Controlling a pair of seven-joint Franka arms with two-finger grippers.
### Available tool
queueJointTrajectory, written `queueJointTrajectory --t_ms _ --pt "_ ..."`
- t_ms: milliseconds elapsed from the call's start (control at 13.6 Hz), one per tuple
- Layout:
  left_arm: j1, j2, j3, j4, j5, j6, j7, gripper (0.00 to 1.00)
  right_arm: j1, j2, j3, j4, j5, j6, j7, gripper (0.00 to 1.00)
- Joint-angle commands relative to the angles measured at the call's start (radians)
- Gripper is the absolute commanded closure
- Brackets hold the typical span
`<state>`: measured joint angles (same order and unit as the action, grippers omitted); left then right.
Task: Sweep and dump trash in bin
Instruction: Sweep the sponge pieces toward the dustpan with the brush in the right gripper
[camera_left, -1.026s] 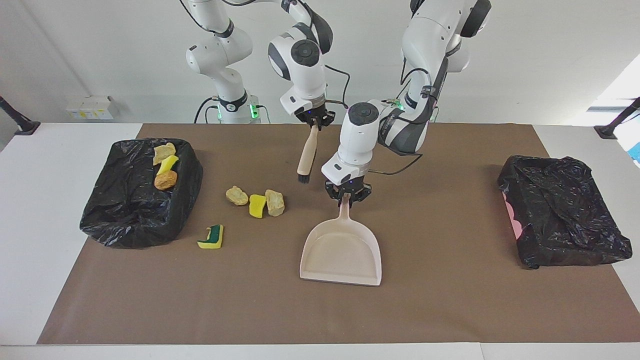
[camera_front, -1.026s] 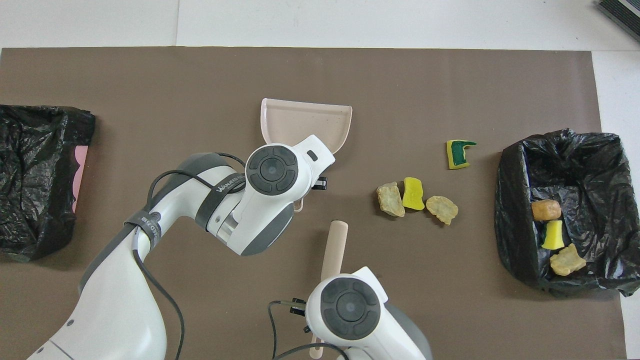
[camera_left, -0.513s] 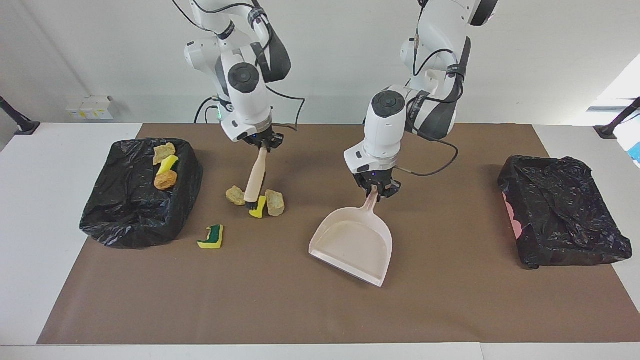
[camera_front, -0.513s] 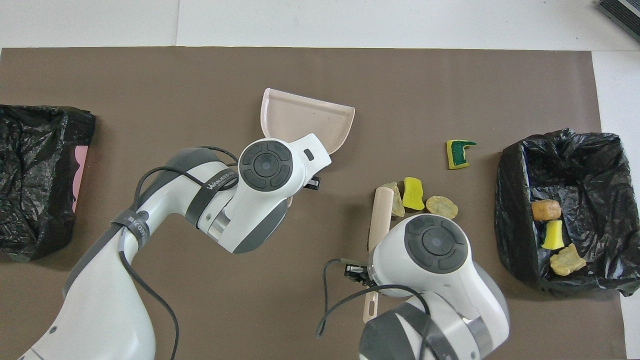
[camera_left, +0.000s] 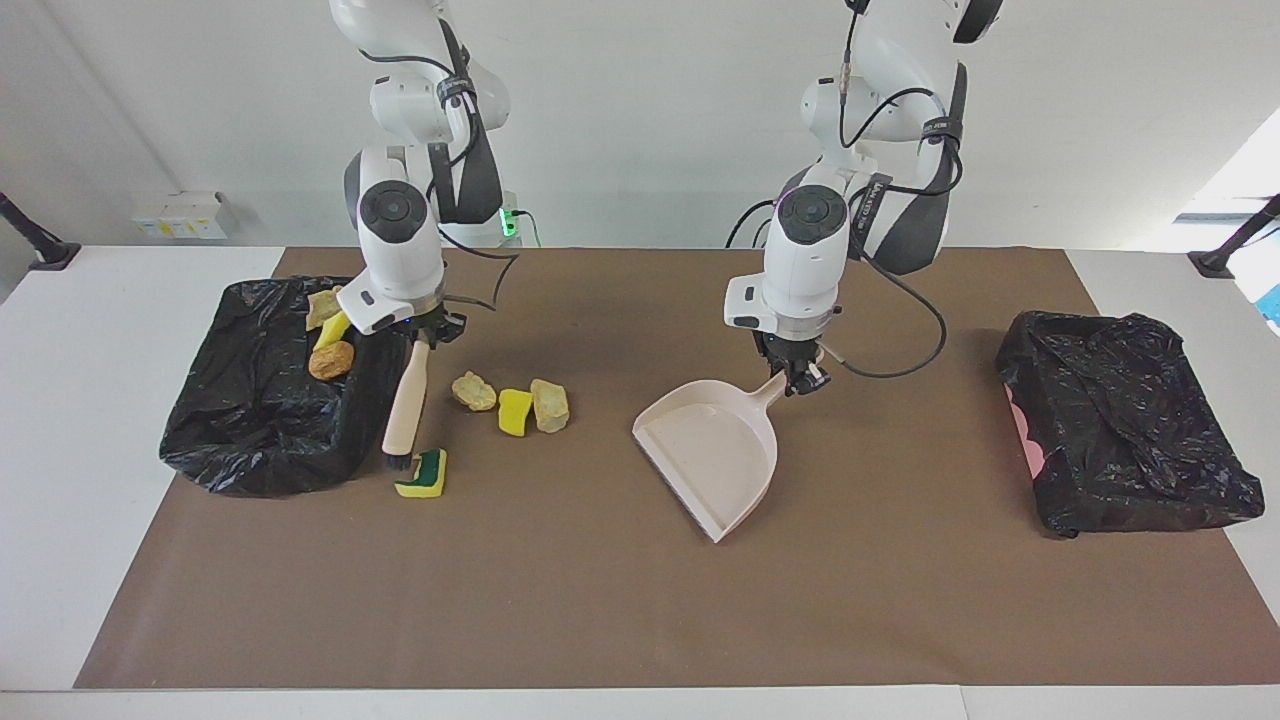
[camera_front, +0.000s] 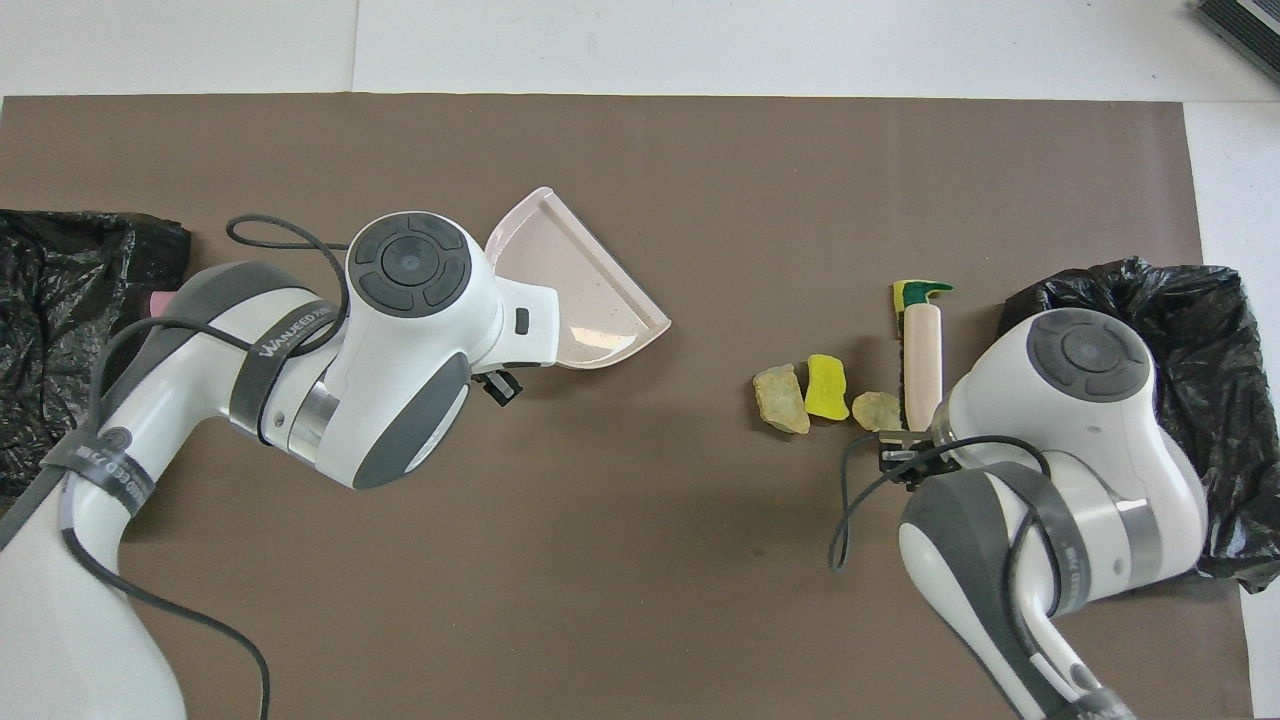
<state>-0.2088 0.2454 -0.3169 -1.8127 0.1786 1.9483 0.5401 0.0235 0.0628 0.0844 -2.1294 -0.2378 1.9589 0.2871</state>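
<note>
Brush at the sponge
R pincer (camera_left: 424, 334) clamping brush (camera_left: 405, 410), bristles touching yellow-and-green sponge (camera_left: 425, 475) below it; L pincer (camera_left: 797, 375) gripping dustpan (camera_left: 712, 450) w/ tilt.

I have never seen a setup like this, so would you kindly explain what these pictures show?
These are two robot arms at a table covered with a brown mat. One picture looks at them from across the table, the other steeply down from above their end.

The right hand grips a brush, whose bristles are down by a yellow-and-green sponge. The left hand grips the handle of a beige dustpan.

Three more bits of trash lie loose on the mat, nearer to the robots than that sponge. Beside them a black-lined bin already holds three pieces. A second black-lined bin sits at the left arm's end.
</note>
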Motion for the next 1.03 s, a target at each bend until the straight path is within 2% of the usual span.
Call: queueJointTrajectory --t_ms 0,73,440,660,953 --pt "0.003 -0.075 -0.013 -0.101 0.002 0.053 0.160 1.00 -0.027 0.087 0.014 0.059 -0.067 0.035 -0.023 1.00" --pt "-0.001 -0.086 -0.017 -0.128 0.002 0.092 0.225 1.00 -0.027 0.098 0.015 0.060 -0.069 0.041 -0.029 1.00" --pt "-0.003 -0.107 -0.033 -0.204 0.002 0.158 0.236 1.00 0.045 0.120 0.023 0.057 -0.046 0.038 -0.039 1.00" --pt "-0.018 -0.143 -0.031 -0.272 0.002 0.205 0.236 1.00 0.116 0.126 0.023 0.055 0.086 0.077 -0.109 1.00" --pt "-0.018 -0.129 -0.030 -0.277 0.002 0.218 0.232 1.00 0.223 0.130 0.023 0.084 0.221 0.078 -0.154 1.00"
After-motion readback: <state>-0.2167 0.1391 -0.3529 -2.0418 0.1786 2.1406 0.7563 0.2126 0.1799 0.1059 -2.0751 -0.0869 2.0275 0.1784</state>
